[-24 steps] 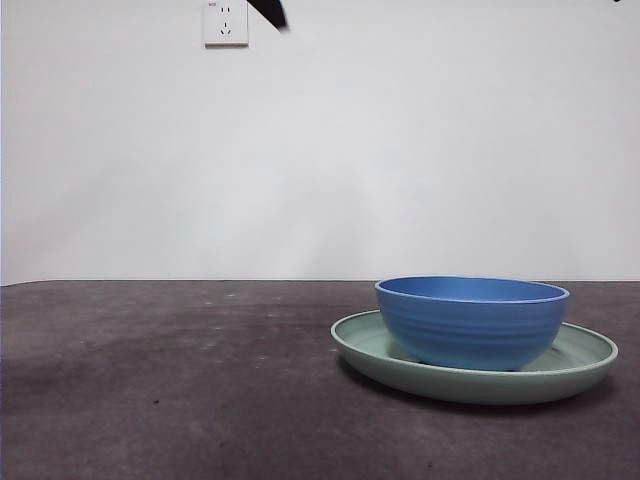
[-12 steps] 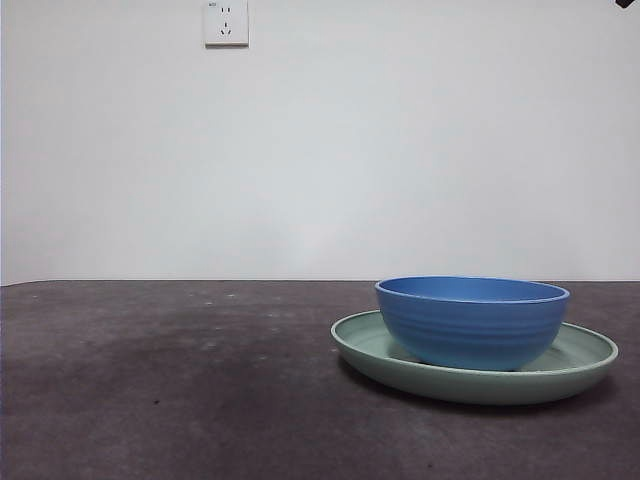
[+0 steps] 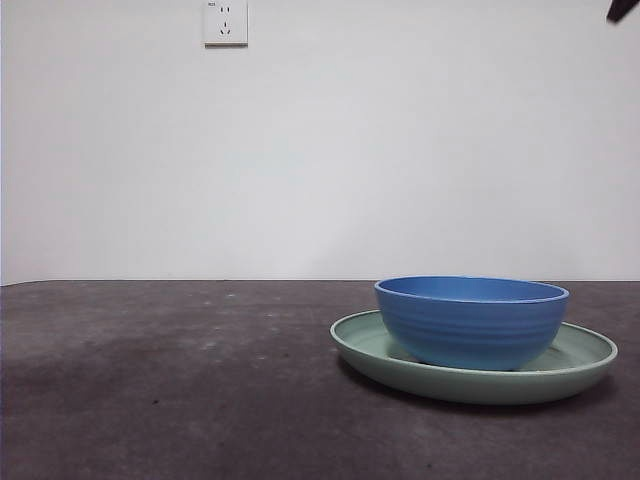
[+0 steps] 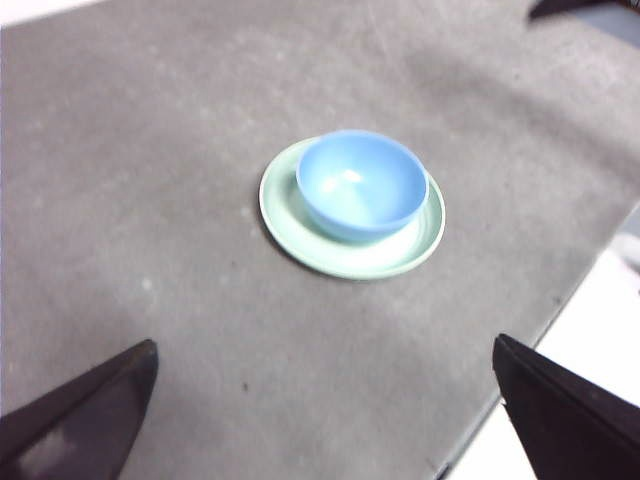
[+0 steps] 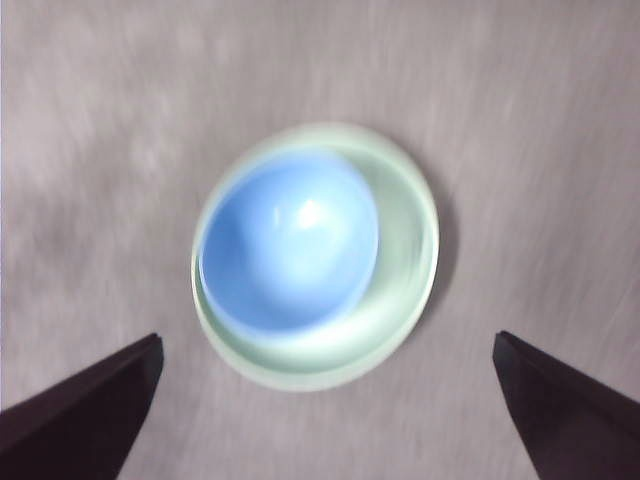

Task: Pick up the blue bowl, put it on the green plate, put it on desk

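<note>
Speckled, rough matte grey-brown desk (image 3: 160, 400). On it a glossy, shallow mint-green plate (image 3: 585, 362) carrying, upright, a round ridged matte blue bowl (image 3: 471, 322). White wall socket (image 3: 225, 21) behind. Left gripper (image 4: 325, 400) and right gripper (image 5: 325, 395) above, jaws spread wide, holding nothing.

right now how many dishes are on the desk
2: the blue bowl sits upright inside the green plate, which lies flat on the desk, right of centre in the front view. No others show.
</note>
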